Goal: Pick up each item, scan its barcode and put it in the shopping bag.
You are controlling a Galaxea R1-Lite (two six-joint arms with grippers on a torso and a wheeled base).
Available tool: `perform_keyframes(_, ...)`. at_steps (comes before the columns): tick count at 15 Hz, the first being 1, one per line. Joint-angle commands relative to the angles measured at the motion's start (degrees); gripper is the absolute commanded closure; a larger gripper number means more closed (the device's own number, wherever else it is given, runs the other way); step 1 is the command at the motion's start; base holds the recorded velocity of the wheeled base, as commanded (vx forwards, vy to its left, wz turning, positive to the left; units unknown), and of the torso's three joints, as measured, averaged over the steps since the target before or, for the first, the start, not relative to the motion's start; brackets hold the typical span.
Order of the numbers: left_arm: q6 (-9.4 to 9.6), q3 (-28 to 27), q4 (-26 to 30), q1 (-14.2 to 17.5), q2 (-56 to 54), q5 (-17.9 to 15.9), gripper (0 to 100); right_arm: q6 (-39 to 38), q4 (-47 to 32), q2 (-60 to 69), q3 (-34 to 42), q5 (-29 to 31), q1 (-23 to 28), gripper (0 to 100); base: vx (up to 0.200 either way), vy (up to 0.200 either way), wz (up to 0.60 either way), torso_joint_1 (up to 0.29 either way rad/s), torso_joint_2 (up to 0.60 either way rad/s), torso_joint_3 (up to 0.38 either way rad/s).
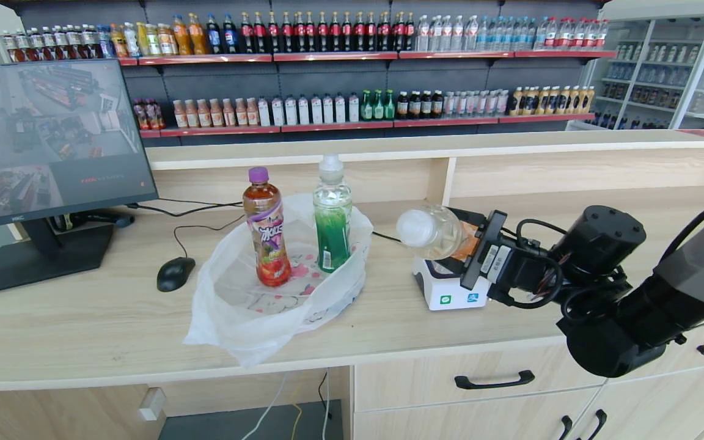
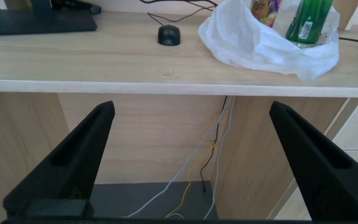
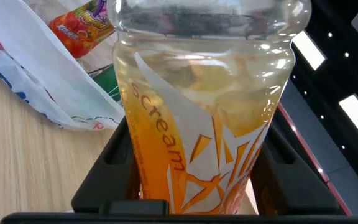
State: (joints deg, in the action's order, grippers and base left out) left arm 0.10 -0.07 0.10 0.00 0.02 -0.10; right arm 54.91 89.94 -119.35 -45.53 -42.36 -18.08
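Note:
My right gripper (image 1: 459, 241) is shut on a clear bottle with an orange label (image 1: 434, 232), held on its side with its white cap pointing left, just above the white barcode scanner (image 1: 447, 287). The same bottle (image 3: 204, 118) sits between the black fingers (image 3: 107, 168) in the right wrist view. A white plastic shopping bag (image 1: 254, 305) lies open on the counter, with a purple-capped red drink bottle (image 1: 266, 229) and a green bottle (image 1: 332, 214) standing in it. My left gripper (image 2: 191, 162) hangs open below the counter's front edge, nothing between its fingers.
A monitor (image 1: 46, 140) on a black stand occupies the counter's left end, with a black mouse (image 1: 175, 273) and cables near the bag. A raised wooden ledge (image 1: 450, 150) runs behind the counter. Drawers with black handles (image 1: 494, 381) lie below. Bare counter stretches in front of the monitor.

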Motion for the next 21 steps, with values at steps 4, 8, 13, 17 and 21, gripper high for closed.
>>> perform_keyframes(4,-0.01,0.0,0.0,0.0,0.0,0.0,0,0.0,0.1,1.3,0.1,0.1,0.1,100,0.0,0.0,0.0,0.0,0.0,0.0)
perform_keyframes(8,-0.01,0.0,0.0,0.0,0.0,0.0,0,-0.2,0.1,3.7,0.7,0.2,0.1,100,0.0,0.0,0.0,0.0,0.0,0.0)
perform_keyframes(13,-0.01,0.1,0.0,0.0,0.0,0.0,0,-3.4,0.1,9.4,2.5,1.6,1.0,100,0.0,0.0,0.0,0.0,0.0,0.0)
perform_keyframes(17,-0.01,0.0,0.0,0.0,0.0,0.0,0,-7.4,0.1,17.2,7.4,9.8,0.7,100,0.0,0.0,0.0,0.0,0.0,0.0)
perform_keyframes(21,-0.01,0.0,0.0,0.0,0.0,0.0,0,-17.2,0.1,23.4,14.4,21.4,0.3,100,0.0,0.0,0.0,0.0,0.0,0.0)
